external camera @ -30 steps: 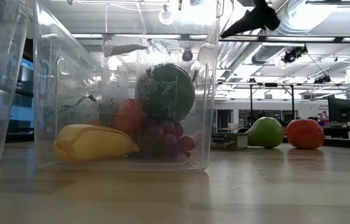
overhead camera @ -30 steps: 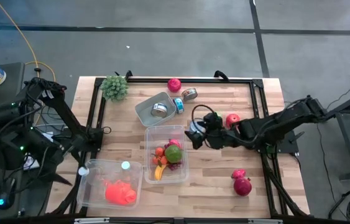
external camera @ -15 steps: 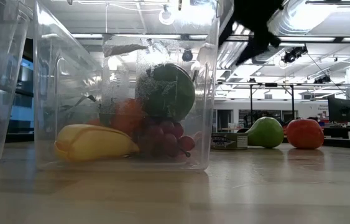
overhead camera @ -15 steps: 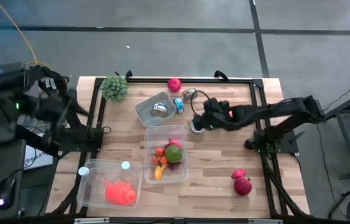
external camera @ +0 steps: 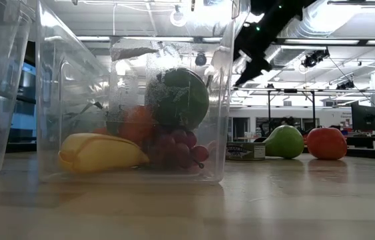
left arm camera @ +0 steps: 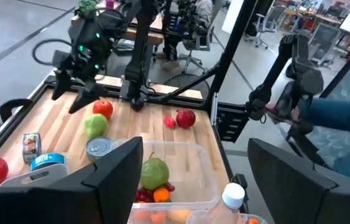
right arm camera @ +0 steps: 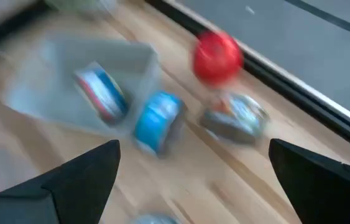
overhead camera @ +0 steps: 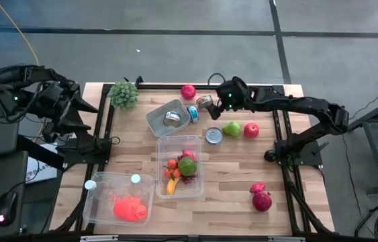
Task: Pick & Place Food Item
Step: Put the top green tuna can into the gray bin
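right gripper (overhead camera: 221, 96) is over the far side of the table (overhead camera: 242, 181), just beside the can on its side (overhead camera: 204, 101), beyond the green pear (overhead camera: 231, 128). its jaws stand wide apart, nothing between them. the right wrist view shows a red apple (right arm camera: 217, 56), the blue can (right arm camera: 156, 121) and a grey tray (right arm camera: 56, 93) holding 1 can.

green pear lies on the bare wood, touching or nearly touching a red fruit (overhead camera: 250, 130), with an upright silver can (overhead camera: 213, 136) just beside it. clear bin (overhead camera: 178, 166) near table centre holds a green fruit, grapes and a banana.

left gripper (left arm camera: 190, 180) is off the table's left edge, jaws partly open, empty.

2 red fruits (overhead camera: 260, 197) lie near the right front.
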`<control>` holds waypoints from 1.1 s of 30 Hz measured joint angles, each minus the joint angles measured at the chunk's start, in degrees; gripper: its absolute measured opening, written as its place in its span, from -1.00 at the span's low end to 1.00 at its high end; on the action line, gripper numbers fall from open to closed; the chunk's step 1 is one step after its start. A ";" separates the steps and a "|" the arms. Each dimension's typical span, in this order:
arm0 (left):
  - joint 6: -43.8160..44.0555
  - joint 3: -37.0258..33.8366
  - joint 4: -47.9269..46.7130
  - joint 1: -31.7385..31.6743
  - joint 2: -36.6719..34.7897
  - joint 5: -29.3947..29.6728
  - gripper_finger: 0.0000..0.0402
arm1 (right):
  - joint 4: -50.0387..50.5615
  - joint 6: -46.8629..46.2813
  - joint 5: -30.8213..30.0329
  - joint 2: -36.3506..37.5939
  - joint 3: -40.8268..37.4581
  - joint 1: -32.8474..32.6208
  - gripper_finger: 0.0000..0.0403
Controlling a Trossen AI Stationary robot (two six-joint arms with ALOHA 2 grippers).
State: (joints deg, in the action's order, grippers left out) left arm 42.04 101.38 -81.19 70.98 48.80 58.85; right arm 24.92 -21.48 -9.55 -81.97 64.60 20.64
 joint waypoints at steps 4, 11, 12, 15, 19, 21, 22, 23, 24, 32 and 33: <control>0.39 -0.26 -1.34 0.00 1.23 1.40 0.40 | -6.45 -1.15 4.14 0.00 0.07 1.08 0.99; 13.15 -2.65 -6.47 0.00 1.13 18.49 0.40 | -1.12 3.10 1.86 0.00 0.07 1.23 0.99; 15.28 -2.84 -7.84 0.00 1.16 20.27 0.40 | 0.41 3.26 1.72 0.00 0.07 1.23 0.98; 20.16 -3.06 -8.78 -0.23 0.76 22.46 0.40 | 4.43 3.39 1.98 0.00 0.07 1.31 0.95; 17.80 -3.08 -8.92 -1.75 -0.97 16.83 0.40 | 6.10 3.66 2.02 0.00 0.04 1.66 0.88; 12.90 -3.15 -8.95 -1.95 -1.27 14.84 0.40 | 5.84 3.30 2.01 0.00 0.04 1.66 0.83; 11.92 -3.35 -8.96 -1.94 -1.22 14.56 0.40 | 5.42 3.27 2.00 0.00 0.04 1.65 0.81; 11.76 -3.43 -8.94 -1.93 -1.04 14.05 0.40 | 4.89 3.28 2.00 0.00 0.04 1.65 0.79; 12.03 -3.43 -8.82 -1.95 -0.98 13.64 0.40 | 4.47 3.37 2.00 0.00 0.04 1.65 0.78; 13.76 -5.46 -8.84 -1.93 -1.54 11.33 0.40 | -1.34 9.76 0.83 0.00 0.04 2.61 0.77; 14.59 -6.17 -8.83 -1.92 -1.51 11.95 0.40 | -1.87 10.50 0.74 0.00 0.04 2.97 0.77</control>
State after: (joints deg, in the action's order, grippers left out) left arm 56.63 95.22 -90.02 69.06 47.29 70.80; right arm 23.05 -10.97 -8.81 -81.97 64.64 23.61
